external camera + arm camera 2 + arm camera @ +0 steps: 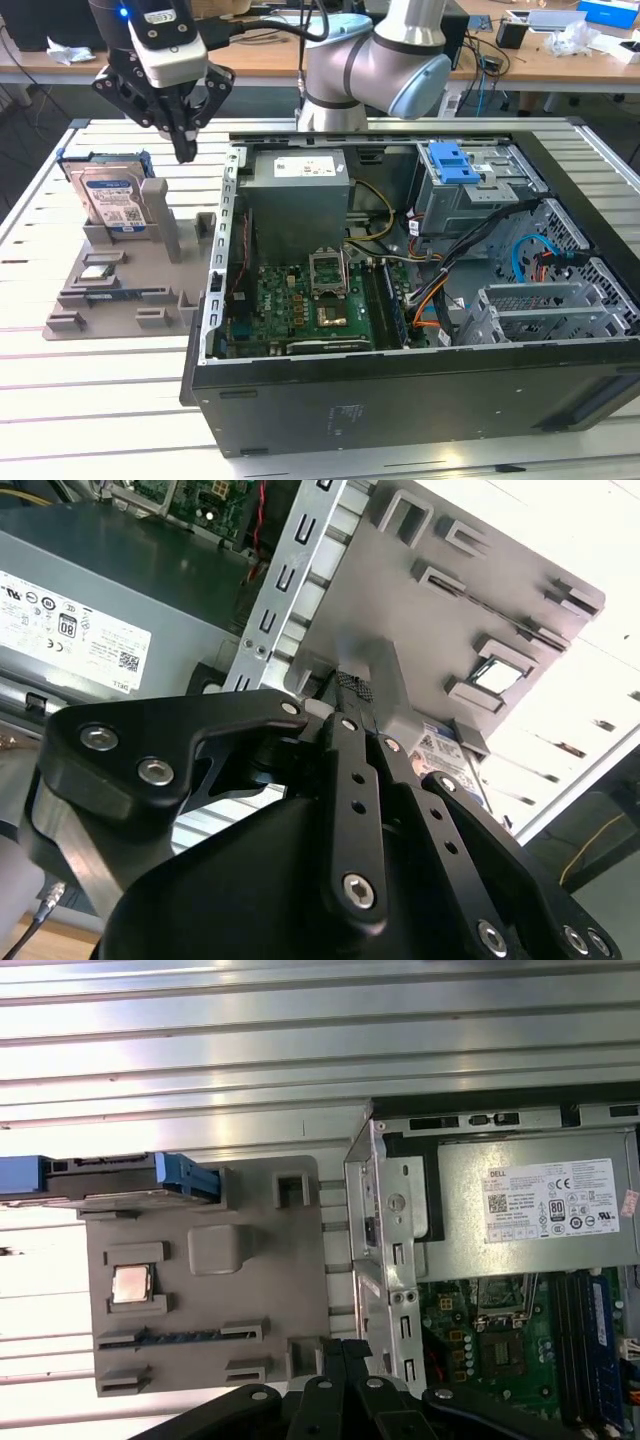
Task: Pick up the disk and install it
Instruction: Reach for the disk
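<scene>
Standing on edge, disk (112,197) faces outward in holder (115,292).

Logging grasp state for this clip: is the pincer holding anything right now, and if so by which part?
Nothing is held. The pincer hangs shut and empty, apart from the disk, which stands upright in the grey holder.

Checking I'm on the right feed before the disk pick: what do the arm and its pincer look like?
The arm is silver-grey tubing with rounded joints and a pale blue joint cap. A white-and-grey housing sits at the wrist, with a small blue light and black cables running back. The pincer is matte black, linked bars with silver screw heads in the second wrist view.
</scene>
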Controlling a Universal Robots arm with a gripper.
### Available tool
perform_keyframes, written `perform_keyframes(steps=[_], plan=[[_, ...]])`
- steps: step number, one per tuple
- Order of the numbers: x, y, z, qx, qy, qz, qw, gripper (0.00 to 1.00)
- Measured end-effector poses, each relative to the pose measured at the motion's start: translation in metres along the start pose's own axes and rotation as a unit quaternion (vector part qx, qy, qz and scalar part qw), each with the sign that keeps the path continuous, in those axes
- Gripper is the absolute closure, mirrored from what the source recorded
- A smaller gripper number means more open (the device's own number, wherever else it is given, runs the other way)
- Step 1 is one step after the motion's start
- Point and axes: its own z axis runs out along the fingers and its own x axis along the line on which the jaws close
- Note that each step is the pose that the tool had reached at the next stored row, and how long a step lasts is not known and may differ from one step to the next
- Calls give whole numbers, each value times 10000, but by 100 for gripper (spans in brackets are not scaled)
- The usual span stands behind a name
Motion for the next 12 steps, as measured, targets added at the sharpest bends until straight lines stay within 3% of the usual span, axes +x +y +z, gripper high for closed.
perform_keyframes(steps=[12], plan=[[139,-11,-4,0,0,0,10000,89]])
